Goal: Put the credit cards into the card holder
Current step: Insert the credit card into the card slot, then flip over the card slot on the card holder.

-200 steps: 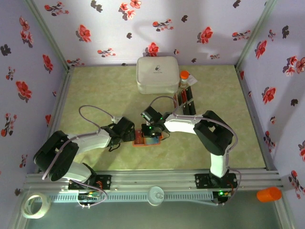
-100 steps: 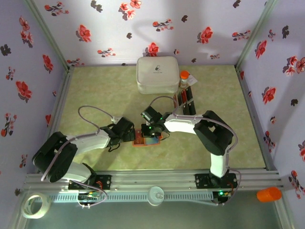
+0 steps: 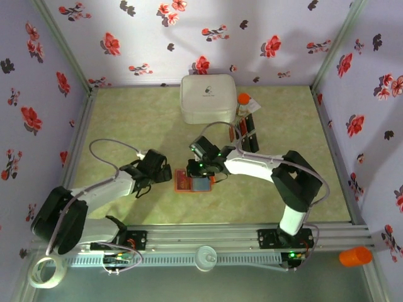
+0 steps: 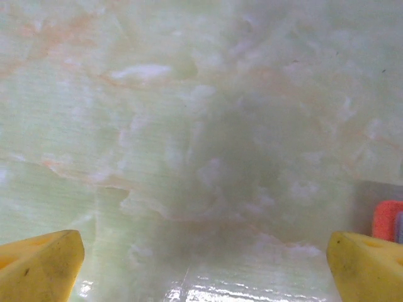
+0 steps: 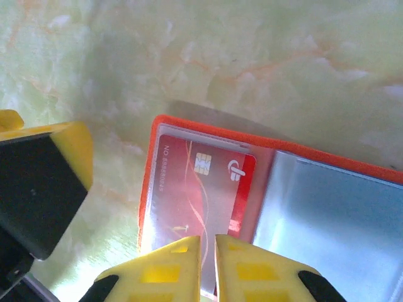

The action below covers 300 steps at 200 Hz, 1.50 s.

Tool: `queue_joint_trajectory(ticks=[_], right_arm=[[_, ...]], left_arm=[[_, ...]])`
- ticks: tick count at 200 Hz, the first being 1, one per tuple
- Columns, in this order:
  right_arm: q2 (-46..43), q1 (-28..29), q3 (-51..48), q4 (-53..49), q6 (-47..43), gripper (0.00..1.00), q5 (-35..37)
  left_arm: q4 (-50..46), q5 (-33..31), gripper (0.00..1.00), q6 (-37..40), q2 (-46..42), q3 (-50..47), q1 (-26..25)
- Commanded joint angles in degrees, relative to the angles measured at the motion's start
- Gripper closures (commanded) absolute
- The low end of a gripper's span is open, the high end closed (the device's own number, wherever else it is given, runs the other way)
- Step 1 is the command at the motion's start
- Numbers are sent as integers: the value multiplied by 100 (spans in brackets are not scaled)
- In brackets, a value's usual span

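The orange card holder (image 3: 183, 184) lies open on the table, blue-grey inside up (image 5: 327, 214). A red credit card (image 5: 201, 182) sits flat in its clear left pocket. My right gripper (image 5: 208, 255) hovers over the card's near end, its jaws a narrow slit apart with nothing between them. In the top view the right gripper (image 3: 201, 170) is over the holder. My left gripper (image 3: 167, 174) stands wide open just left of the holder, over bare table (image 4: 204, 277); the holder's edge (image 4: 385, 220) shows at the right. More red and black credit cards (image 3: 245, 133) lie in a row behind.
A large white rounded case (image 3: 208, 99) stands at the back, with an orange-capped bottle (image 3: 243, 99) beside it. A tape roll (image 3: 47, 270) and an orange cup (image 3: 356, 256) lie off the table near the front rail. Flowered walls close in three sides.
My left gripper has drawn back to the left, off the holder. My right gripper's jaws, closed before, now stand a slit apart above the pocketed red card.
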Motion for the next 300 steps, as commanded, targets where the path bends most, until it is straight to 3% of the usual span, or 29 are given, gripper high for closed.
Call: queue_joint_trajectory(ticks=[1,42,89,169,300], right_arm=[[-357,-235,-242,-238,-176,84,233],[-759,-827,-591,-212,-391,82,67],[-737,-1129,-553,-363,-646,81,-212],[-94,-1123,-348,-315,-697,86,-512],[483,-902,-170,-194,-596,91,-590]], left_arm=[[-394,-64,0,208,-267,272,52],[-168,369,0,33,-693,312,-29],[238,421,0,-403,-600,424,-607],[745,319,0,-608,642,827,-1433],[1069,325,0,-462,1265,632,-1547]])
